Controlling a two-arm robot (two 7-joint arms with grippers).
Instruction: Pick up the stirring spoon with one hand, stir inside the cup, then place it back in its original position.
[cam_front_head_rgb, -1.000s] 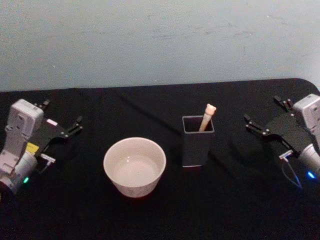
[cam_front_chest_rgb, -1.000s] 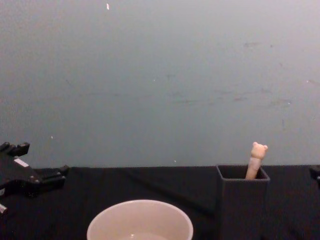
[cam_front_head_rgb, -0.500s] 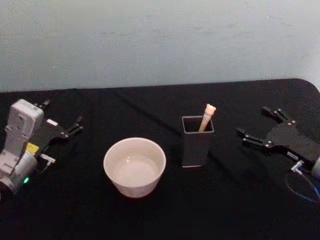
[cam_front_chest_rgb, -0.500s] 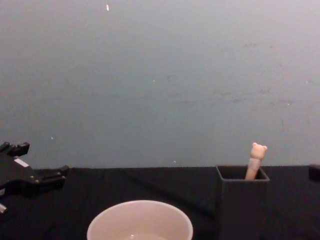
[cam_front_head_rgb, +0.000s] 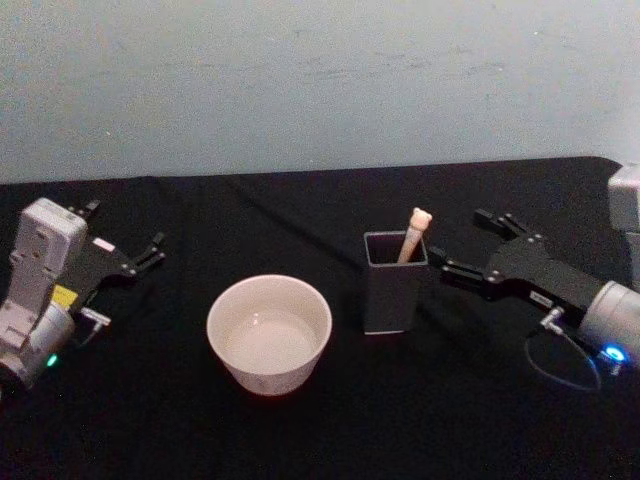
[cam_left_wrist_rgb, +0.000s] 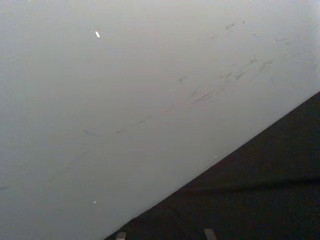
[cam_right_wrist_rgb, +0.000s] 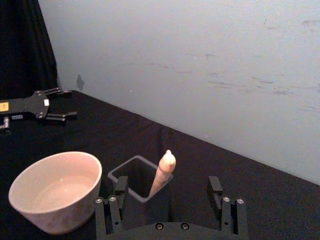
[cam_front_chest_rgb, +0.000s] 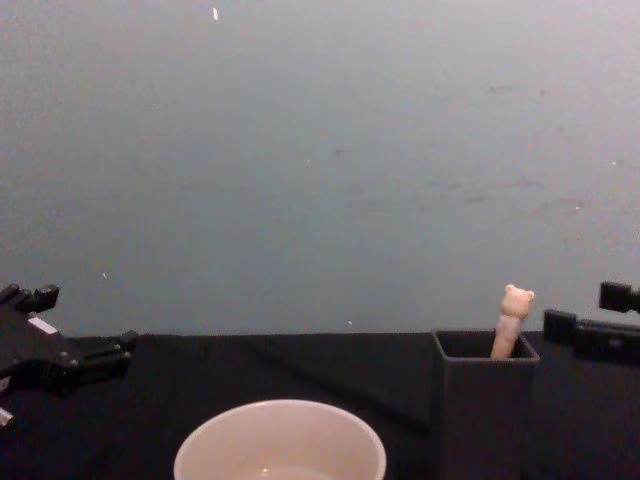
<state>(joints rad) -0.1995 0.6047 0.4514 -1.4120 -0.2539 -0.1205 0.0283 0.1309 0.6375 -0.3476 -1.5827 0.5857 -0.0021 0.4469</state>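
The stirring spoon (cam_front_head_rgb: 412, 238) stands in the dark grey square holder (cam_front_head_rgb: 393, 300), its beige bear-topped handle leaning out; its bowl is hidden inside. The cream-white cup (cam_front_head_rgb: 269, 284) sits left of the holder. My right gripper (cam_front_head_rgb: 460, 240) hovers open just right of the holder, at the height of the handle top. In the right wrist view the spoon (cam_right_wrist_rgb: 163, 174) and holder (cam_right_wrist_rgb: 150, 210) lie between that gripper's spread fingers (cam_right_wrist_rgb: 107, 212), with the cup (cam_right_wrist_rgb: 30, 212) beside them. The chest view shows the spoon (cam_front_chest_rgb: 513, 320), the holder (cam_front_chest_rgb: 485, 420), the cup (cam_front_chest_rgb: 280, 408) and the right gripper (cam_front_chest_rgb: 577, 310). My left gripper (cam_front_head_rgb: 128, 225) rests open at the far left.
A black cloth covers the table (cam_front_head_rgb: 320, 430), and a pale blue-grey wall (cam_front_head_rgb: 320, 90) runs close behind it. The table's right rear corner (cam_front_head_rgb: 610, 162) is rounded. The left gripper (cam_front_chest_rgb: 90, 318) sits low at the chest view's left edge.
My right gripper has swung left from the table's right edge to just beside the holder, still open. The left arm, cup, holder and spoon have not moved.
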